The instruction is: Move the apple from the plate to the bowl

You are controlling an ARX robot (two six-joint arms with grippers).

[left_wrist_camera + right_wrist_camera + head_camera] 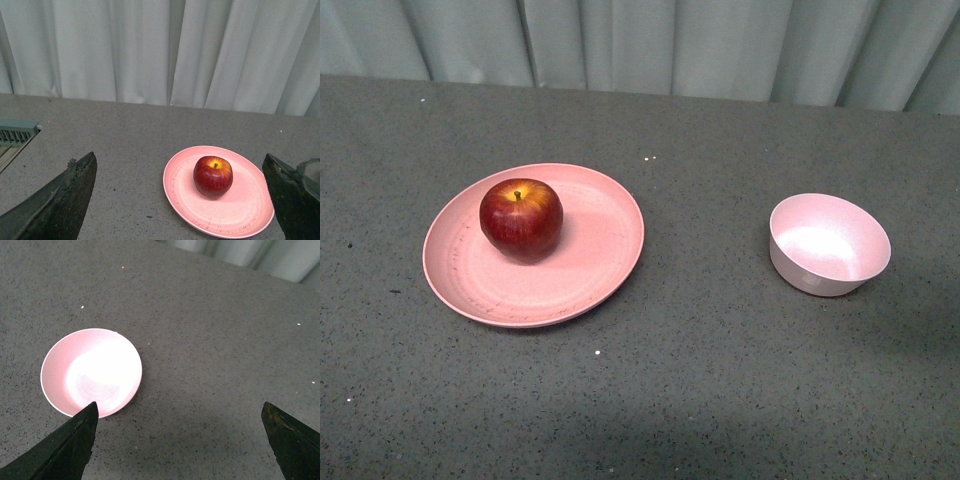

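**Apple on the plate, pick-up not yet begun**

Nearest the robot, both arms hang above the desk and neither shows in the front view. The left gripper (179, 157) has its jaws spread wide and holds nothing. The right gripper (179, 405) is equally wide open and empty, hovering to the right of the bowl (800, 280).

In the middle of the desk, toward its left edge, the plate (590, 270) lies flat. The apple (521, 218) stands on it, off centre, on the part of the plate nearer the desk's left edge. The bowl sits toward the right edge, well apart from the plate, with nothing in it.

By my reading, the task is at its opening step, the reach for the bowl. The next move calls for the right arm to come down to the bowl, then close its jaws.

The apple is glossy dark red, with a yellow-orange patch around a short stem that points up. It is smooth and round, so it may slip or roll.

A pale curtain (640, 45) hangs beyond the desk's far edge.
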